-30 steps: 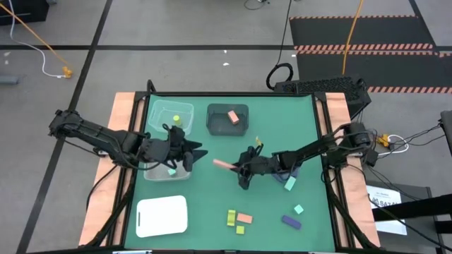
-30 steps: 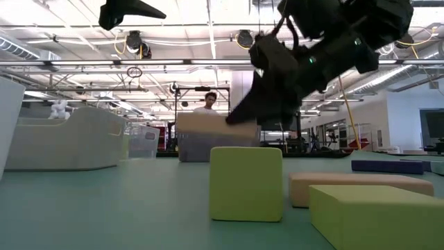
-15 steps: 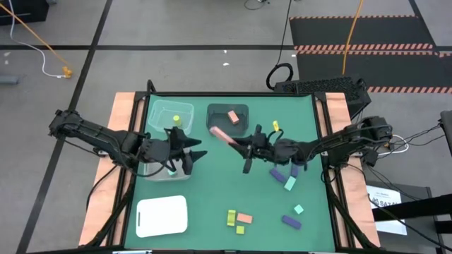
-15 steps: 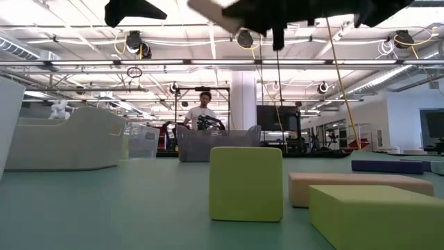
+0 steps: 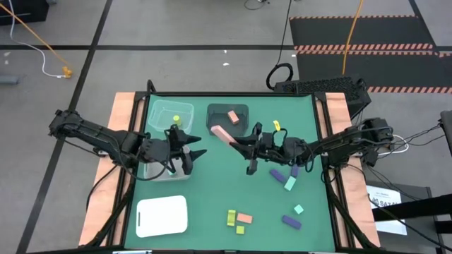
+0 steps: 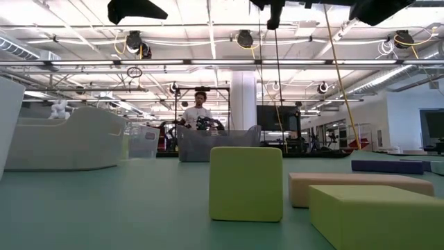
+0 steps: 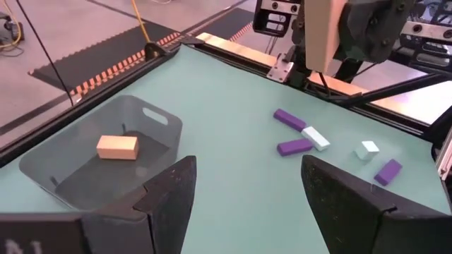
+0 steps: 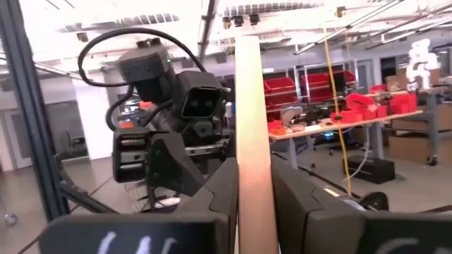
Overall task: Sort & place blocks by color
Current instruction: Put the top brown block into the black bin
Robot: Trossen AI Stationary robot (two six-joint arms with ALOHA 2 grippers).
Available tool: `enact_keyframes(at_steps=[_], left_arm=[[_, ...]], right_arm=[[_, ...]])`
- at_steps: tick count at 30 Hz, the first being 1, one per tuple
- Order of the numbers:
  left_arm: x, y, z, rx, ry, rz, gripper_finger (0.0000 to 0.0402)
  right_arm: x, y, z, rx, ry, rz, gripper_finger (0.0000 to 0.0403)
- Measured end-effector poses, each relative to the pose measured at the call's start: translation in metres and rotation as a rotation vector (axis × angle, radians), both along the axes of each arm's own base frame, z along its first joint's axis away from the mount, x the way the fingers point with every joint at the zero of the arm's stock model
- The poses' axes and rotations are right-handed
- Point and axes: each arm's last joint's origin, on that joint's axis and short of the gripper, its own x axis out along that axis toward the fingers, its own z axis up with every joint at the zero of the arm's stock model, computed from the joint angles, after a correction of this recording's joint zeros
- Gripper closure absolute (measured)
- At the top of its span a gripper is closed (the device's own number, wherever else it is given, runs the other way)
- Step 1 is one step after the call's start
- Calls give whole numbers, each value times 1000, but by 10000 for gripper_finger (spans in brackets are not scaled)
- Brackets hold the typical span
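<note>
White handwritten letters show on the grippers, though a sheet of paper off the table's right side is too small to read. The right gripper (image 5: 240,142) is clamped on a long salmon-orange bar (image 5: 222,134), held in the air just beside the dark bin (image 5: 227,111), which already holds one salmon-orange block (image 5: 232,116). The left gripper (image 5: 191,154) hovers with its fingers apart and empty over the lower clear bin (image 5: 150,173), where a mint block seems to lie, half hidden by the arm. The upper clear bin (image 5: 170,107) holds a yellow-green block (image 5: 176,118). Near the right arm lie purple bars (image 7: 289,119) and a mint bar (image 5: 289,183); further toward the near edge sit yellow-green blocks (image 5: 231,217), a salmon-orange piece (image 5: 244,218), a mint cube (image 5: 299,209) and another purple bar (image 5: 291,222). A white tray (image 5: 162,215) rests at the near left. In the low view a person (image 6: 200,111) stands far behind the table.
</note>
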Motion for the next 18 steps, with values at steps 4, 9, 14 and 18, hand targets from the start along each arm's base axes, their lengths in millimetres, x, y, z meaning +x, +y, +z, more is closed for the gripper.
enact_keyframes(at_steps=[4, 9, 14, 18], left_arm=[[0, 0, 0, -11, -4, 5, 147], [0, 0, 0, -49, -17, 21, 147], [0, 0, 0, -79, -27, 34, 147], [0, 0, 0, -104, -35, 45, 147]], right_arm=[[1, -9, -2, 18, 27, -100, 361], [4, -35, -15, 33, 149, -204, 359], [3, -73, -33, 107, 307, -319, 358], [-3, -101, -44, 178, 400, -397, 359]])
